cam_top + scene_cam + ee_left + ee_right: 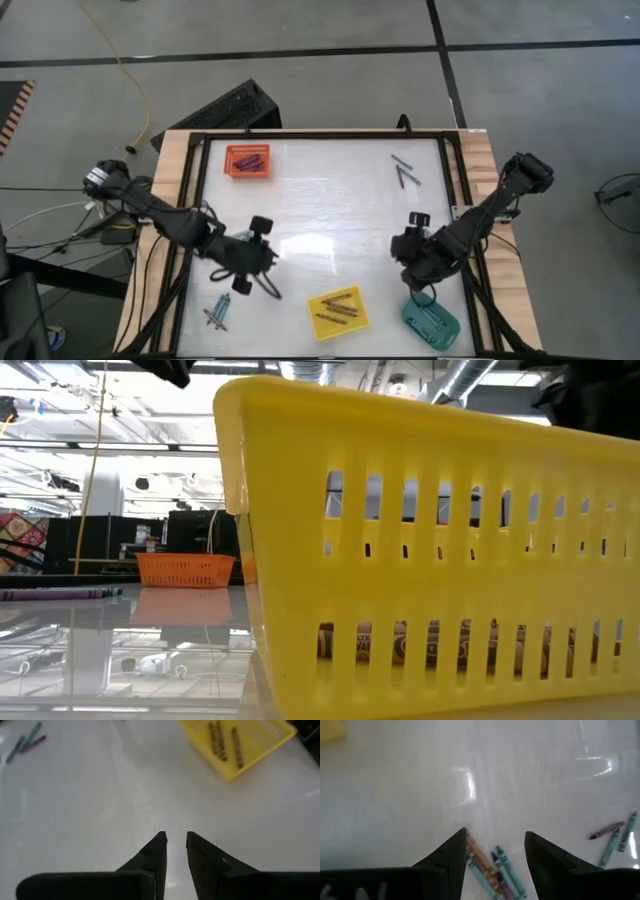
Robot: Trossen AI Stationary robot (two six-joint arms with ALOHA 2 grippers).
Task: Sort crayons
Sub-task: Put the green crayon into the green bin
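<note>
Risk entry: left gripper [175, 842] nearly closed, empty, beside yellow tray [337, 312]. Right gripper [495, 847] open, empty, near teal tray [430, 322]. Loose crayons [405, 171] far from yellow tray; clustered sticks liable to scatter or get double-grabbed.

Your desk [320, 215] holds three trays: one tray [247, 160] far-left with crayons [249, 158] in it, one [337, 312] near-centre, one [431, 320] near-right. Loose crayons [404, 171] lie far-right, others [218, 315] near-left.
</note>
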